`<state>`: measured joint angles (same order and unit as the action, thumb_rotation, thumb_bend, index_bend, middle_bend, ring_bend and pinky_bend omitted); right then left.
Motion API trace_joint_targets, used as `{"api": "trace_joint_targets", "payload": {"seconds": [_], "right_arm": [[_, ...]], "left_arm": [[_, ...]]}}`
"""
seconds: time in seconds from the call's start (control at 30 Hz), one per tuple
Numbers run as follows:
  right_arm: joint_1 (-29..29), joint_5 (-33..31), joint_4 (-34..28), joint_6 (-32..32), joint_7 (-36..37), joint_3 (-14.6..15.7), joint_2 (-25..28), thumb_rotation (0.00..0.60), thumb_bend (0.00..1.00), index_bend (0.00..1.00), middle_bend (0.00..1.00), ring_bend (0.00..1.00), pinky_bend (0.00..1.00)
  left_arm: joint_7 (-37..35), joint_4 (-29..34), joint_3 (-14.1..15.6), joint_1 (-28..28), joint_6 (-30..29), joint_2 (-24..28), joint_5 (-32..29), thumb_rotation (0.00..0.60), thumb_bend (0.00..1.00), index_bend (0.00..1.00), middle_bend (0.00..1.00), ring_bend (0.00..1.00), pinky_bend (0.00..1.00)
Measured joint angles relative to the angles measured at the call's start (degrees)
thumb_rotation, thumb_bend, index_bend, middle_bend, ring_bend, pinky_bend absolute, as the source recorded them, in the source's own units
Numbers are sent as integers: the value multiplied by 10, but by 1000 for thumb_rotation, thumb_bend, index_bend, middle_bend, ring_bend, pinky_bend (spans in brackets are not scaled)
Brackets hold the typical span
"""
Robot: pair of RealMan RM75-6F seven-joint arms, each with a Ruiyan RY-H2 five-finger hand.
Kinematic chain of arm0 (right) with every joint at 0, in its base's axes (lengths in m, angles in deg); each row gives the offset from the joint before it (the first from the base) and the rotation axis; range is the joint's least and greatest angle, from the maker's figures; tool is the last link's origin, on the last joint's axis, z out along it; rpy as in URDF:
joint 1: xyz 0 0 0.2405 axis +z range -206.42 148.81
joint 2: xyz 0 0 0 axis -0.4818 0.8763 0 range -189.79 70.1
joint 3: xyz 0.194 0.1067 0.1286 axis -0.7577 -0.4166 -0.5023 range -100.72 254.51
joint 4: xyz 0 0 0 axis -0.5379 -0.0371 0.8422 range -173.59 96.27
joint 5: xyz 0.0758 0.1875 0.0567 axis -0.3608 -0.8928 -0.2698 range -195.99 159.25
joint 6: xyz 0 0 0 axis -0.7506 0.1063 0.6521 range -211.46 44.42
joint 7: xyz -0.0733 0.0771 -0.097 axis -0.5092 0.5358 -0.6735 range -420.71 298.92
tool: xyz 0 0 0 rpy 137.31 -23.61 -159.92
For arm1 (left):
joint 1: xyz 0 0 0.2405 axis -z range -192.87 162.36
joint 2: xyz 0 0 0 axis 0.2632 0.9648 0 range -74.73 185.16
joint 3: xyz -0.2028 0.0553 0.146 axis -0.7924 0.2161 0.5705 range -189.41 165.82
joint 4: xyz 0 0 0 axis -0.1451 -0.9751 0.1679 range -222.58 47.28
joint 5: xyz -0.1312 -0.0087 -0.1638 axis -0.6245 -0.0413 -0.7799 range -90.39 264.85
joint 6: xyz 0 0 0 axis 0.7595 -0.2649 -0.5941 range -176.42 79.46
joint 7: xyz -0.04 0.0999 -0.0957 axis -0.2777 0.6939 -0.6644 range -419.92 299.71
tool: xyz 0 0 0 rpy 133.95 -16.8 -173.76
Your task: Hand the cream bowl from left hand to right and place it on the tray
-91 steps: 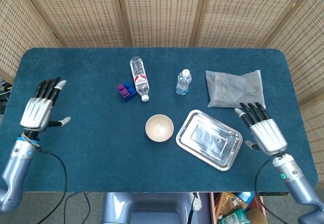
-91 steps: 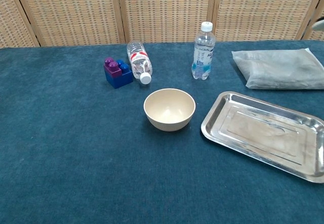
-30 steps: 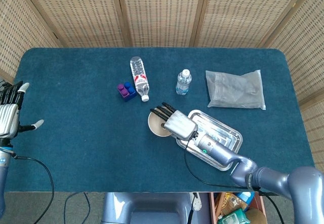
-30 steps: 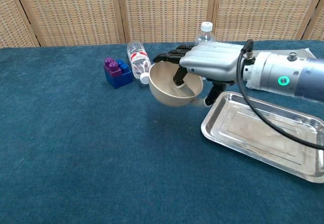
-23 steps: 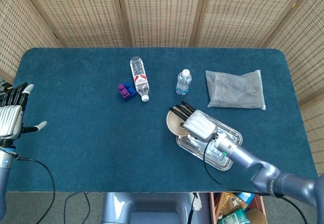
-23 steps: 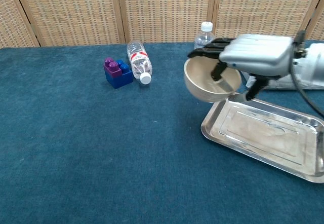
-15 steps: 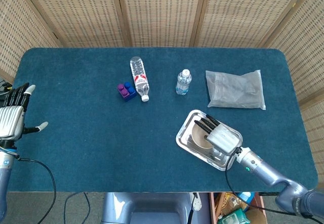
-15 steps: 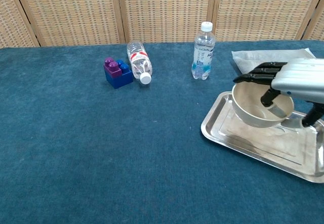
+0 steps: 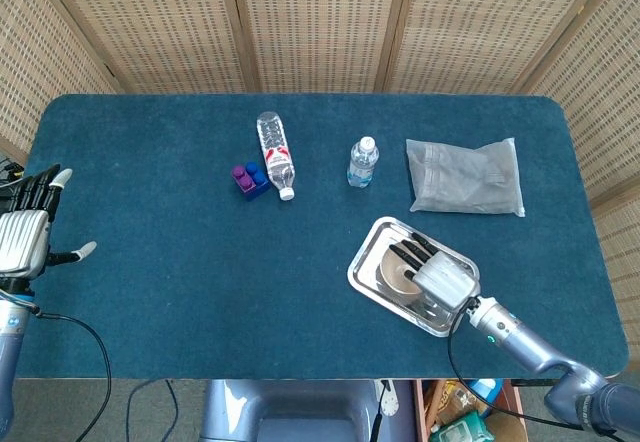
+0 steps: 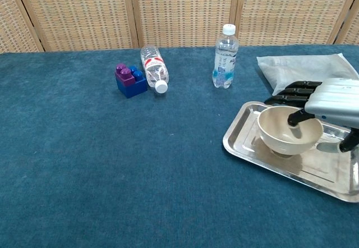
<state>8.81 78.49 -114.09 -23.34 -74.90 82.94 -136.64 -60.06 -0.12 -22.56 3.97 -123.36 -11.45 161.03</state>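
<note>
Cream bowl set down on the tray

My right robot hand [image 10: 331, 113] clamps the rigid, light round cream bowl's [image 10: 289, 130] far-right rim on the shiny steel tray [image 10: 247, 147]; left robot hand [image 9: 25, 234] spread, holding nothing.

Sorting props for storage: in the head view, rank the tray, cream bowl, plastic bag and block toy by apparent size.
1. tray and plastic bag: look about alike, so no ranking between them
2. cream bowl, partly covered by the right hand
3. block toy
</note>
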Motion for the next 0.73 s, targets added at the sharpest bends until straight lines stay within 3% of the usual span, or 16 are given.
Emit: {"api": "trace_joint_targets", "payload": {"seconds": [0.27, 0.37, 0.47, 0.6, 0.73], "right_arm": [[-12, -11, -22, 10, -13, -7, 9, 600, 194, 115, 4, 0, 0], [-25, -11, -36, 40, -9, -11, 17, 600, 88, 89, 0, 0, 0], [-55, -21, -65, 91, 4, -16, 32, 600, 0, 15, 0, 0, 0], [-118, -46, -119, 174, 17, -23, 53, 600, 0, 0, 0, 0, 0], [-183, -70, -124, 254, 28, -33, 51, 600, 0, 0, 0, 0, 0]], "left_arm": [[-3, 4, 0, -1, 2, 3, 1, 600, 0, 0, 0, 0, 0], [-4, 5, 3, -3, -2, 4, 6, 600, 0, 0, 0, 0, 0], [-6, 5, 11, -10, -8, 4, 16, 600, 0, 0, 0, 0, 0], [-12, 4, 21, -22, -23, 5, 30, 600, 0, 0, 0, 0, 0], [-18, 1, 35, -38, -42, 6, 49, 600, 0, 0, 0, 0, 0]]}}
